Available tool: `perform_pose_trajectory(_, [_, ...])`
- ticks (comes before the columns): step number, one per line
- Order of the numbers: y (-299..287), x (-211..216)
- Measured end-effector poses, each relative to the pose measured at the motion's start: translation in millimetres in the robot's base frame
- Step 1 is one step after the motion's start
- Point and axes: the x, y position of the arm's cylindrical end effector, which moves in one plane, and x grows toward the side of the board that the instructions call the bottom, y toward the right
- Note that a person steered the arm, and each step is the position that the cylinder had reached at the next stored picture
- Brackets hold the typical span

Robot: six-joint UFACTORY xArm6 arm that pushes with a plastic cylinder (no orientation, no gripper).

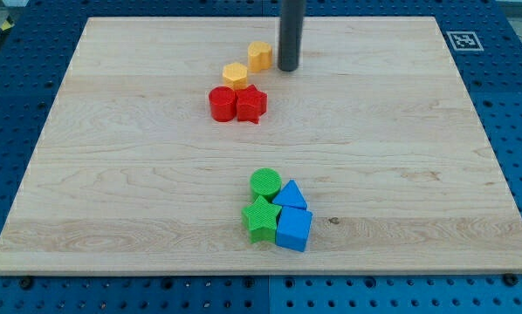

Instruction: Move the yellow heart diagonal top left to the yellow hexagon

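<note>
A pale wooden worktop point(113, 174) sits on a blue pegboard base point(514, 105). My tip point(288, 68), a bare dark rod with no fingers to open or close, rests just right of the yellow heart point(260, 56) near the view's top. The yellow hexagon point(236, 75) lies just below-left of the heart. Below it, a red cylinder point(223, 104) and red star point(251, 105) touch. Near the view's bottom cluster a green cylinder point(265, 184), green star point(261, 219), blue triangle point(291, 196) and blue cube point(294, 229).
</note>
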Motion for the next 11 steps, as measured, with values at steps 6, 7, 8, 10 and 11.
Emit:
perform_pose_trajectory(6, [-19.8, -16.8])
perform_pose_trajectory(7, [-38.9, -28.5])
perform_pose_trajectory(8, [-59.6, -27.5])
perform_pose_trajectory(10, [-106.3, -28.6])
perform_pose_trajectory(11, [-129.5, -34.8])
